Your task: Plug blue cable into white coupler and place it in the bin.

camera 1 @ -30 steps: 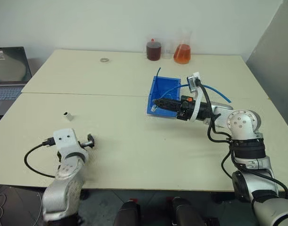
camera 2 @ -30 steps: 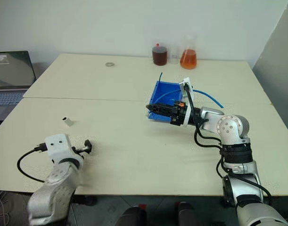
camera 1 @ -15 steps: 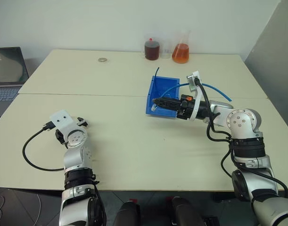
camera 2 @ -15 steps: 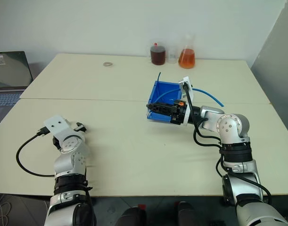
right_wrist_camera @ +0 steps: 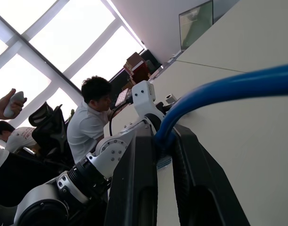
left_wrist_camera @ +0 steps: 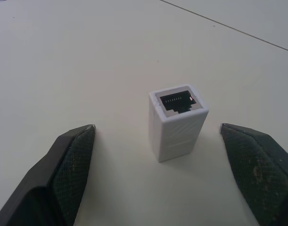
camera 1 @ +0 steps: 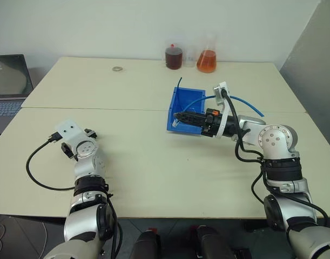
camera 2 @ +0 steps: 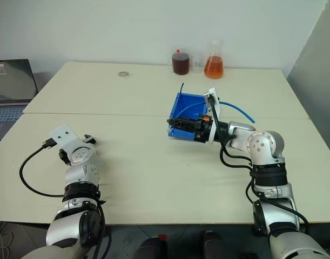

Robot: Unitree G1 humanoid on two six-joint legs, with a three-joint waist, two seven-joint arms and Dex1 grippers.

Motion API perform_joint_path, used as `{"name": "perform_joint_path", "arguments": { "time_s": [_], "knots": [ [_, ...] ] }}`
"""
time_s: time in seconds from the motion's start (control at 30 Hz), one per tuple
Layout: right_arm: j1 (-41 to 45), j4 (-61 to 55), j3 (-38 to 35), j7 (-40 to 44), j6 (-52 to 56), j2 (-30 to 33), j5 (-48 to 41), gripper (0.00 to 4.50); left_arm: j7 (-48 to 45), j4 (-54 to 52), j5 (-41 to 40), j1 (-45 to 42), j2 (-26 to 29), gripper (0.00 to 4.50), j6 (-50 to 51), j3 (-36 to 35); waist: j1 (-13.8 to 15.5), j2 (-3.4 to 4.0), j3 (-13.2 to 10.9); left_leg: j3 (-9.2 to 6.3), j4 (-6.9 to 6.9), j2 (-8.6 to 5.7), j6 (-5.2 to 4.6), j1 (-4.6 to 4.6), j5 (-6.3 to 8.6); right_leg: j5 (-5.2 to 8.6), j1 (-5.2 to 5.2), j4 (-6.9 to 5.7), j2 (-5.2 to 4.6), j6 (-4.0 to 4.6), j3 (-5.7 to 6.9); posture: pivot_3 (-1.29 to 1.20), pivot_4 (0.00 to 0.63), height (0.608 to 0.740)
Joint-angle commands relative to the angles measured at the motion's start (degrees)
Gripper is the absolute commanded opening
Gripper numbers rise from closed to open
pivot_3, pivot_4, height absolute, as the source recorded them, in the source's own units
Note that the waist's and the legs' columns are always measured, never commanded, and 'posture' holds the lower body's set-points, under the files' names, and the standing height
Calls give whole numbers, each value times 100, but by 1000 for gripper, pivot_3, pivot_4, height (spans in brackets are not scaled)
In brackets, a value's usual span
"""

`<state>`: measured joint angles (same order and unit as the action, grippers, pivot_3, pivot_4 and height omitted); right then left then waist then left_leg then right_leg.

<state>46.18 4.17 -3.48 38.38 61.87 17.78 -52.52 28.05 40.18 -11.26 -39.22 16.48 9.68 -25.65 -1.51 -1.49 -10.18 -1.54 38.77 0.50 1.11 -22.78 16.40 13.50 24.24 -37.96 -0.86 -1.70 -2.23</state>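
White coupler (left_wrist_camera: 177,121): small white boxy block, standing upright on the table (camera 1: 154,162), dark socket face up with a row of contacts visible inside. Sits between the two black fingers (left_wrist_camera: 70,165) of the left gripper (left_wrist_camera: 167,174), touching neither. Left gripper spread wide, holding nothing, low over the table near its left front part.

Blue cable (right_wrist_camera: 228,89): thin bright blue cord, pinched between the fingers of the right gripper (camera 1: 178,116). Right fingers clamped tight on the cable near its end; plug tip not clearly made out. From the gripper, cable arcs back over the bin (camera 1: 182,102) and off toward the table's right side (camera 1: 251,107).

Bin: bright blue, open-top, rectangular, resting on the table right of centre, tilted. Right gripper's fingertips at the bin's near edge; touching or not, cannot tell.

Coupler and cable well apart, not joined.

At the far table edge: dark red bottle (camera 1: 175,56), flask with orange liquid (camera 1: 207,59). Small ring (camera 1: 118,68) further left. Laptop (camera 1: 8,81) at far left. Seated person (right_wrist_camera: 92,122) in the right wrist view.

No readable labels or writing anywhere.
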Motion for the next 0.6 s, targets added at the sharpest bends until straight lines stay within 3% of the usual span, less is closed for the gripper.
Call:
{"name": "perform_joint_path", "arguments": {
  "time_s": [0.03, 0.43, 0.57, 0.6],
  "knots": [
    [73, -216, -190, -25, -37, 6, -59, 169, 50, 118, -32, -57, 53, 4043, -73, -104, 0, 0, 0, 0, 0, 0, 0, 0, 0, 0, 0, 0, -1, 0, 0, 0, 150, 740],
    [110, -220, -201, -152, -90, -55, -22, 169, 41, 100, -82, -41, -55, 1759, -13, -120, -1, 1, 0, 1, 0, -4, 0, 1, 0, 0, 0, -3, -6, 0, 0, 0, 150, 740],
    [103, -223, -176, -138, -99, -34, 6, 169, 41, 89, -101, -33, -64, 798, 15, -148, 0, 1, 0, 1, 0, -5, 0, 2, 0, 0, 0, -3, -7, 0, 0, 0, 150, 740],
    [106, -220, -181, -141, -99, -33, 7, 169, 34, 85, -97, -27, -59, 776, 18, -151, 0, 1, 0, 1, 0, -5, 0, 2, 0, 0, 0, -3, -8, 0, 0, 0, 150, 740]
  ]
}}
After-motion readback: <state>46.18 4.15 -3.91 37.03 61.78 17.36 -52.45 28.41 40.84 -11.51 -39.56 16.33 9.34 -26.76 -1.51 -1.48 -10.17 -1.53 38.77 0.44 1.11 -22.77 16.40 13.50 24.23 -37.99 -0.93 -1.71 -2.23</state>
